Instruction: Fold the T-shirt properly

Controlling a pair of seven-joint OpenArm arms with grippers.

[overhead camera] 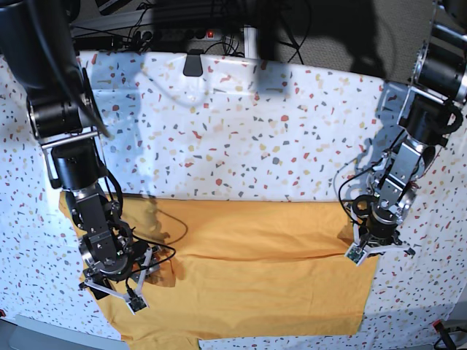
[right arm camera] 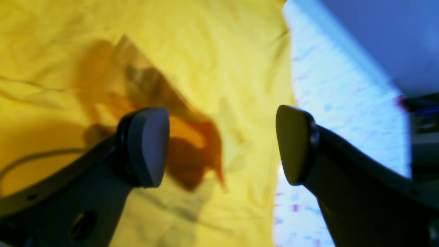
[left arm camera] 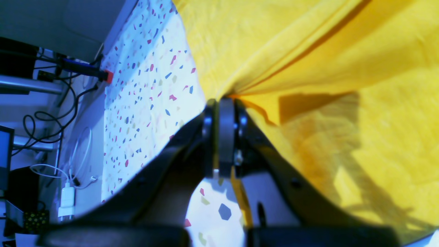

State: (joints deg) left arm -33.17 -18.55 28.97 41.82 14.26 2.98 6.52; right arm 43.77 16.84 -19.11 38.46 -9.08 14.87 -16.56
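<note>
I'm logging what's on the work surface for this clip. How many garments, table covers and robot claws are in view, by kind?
Garments: 1, the yellow T-shirt
Speckled table covers: 1
Claws: 2, the left claw shut on the T-shirt, the right claw open above it
Total: 4

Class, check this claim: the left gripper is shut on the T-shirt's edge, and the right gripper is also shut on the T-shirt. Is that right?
Partly. The left gripper is shut on the T-shirt, as the left wrist view shows. The right gripper is not: in the right wrist view its jaws stand wide apart above the shirt, holding nothing.
</note>
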